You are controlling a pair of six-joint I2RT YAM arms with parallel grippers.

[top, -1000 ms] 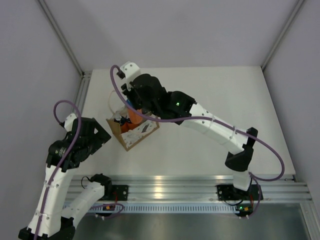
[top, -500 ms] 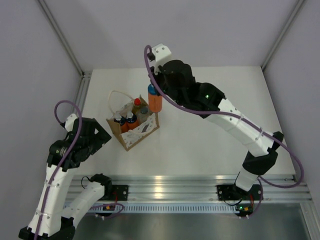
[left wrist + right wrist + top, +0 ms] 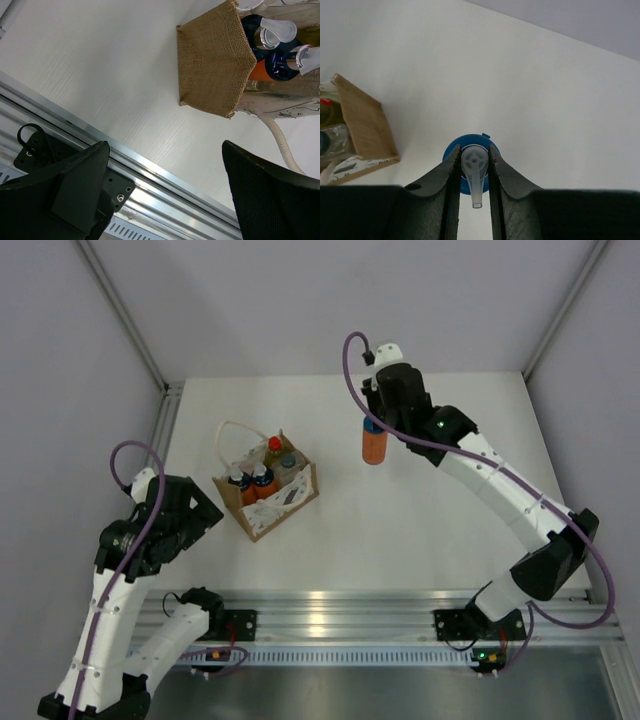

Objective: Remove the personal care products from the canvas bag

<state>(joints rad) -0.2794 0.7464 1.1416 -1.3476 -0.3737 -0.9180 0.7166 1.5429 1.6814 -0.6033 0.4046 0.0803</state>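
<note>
My right gripper (image 3: 373,422) is shut on the pump top of an orange bottle (image 3: 374,446) with a blue collar (image 3: 468,170), hanging it upright above the table right of the canvas bag (image 3: 268,502). The wrist view shows the clear pump head (image 3: 473,165) pinched between the two fingers. The tan bag (image 3: 215,70) stands at centre left with white loop handles (image 3: 232,432). Inside it show two blue-capped orange bottles (image 3: 250,481), a red-capped bottle (image 3: 274,445) and a dark-capped pale one (image 3: 288,462). My left gripper (image 3: 165,165) is open near the table's front edge, left of the bag, holding nothing.
The aluminium rail (image 3: 380,610) runs along the front edge, under my left gripper. Grey walls with metal posts (image 3: 125,315) close in the table on the left, back and right. White tabletop (image 3: 450,500) lies below and around the hanging bottle.
My right gripper has lifted the orange bottle out of the bag and carried it right across the table. The left arm has stayed still.
</note>
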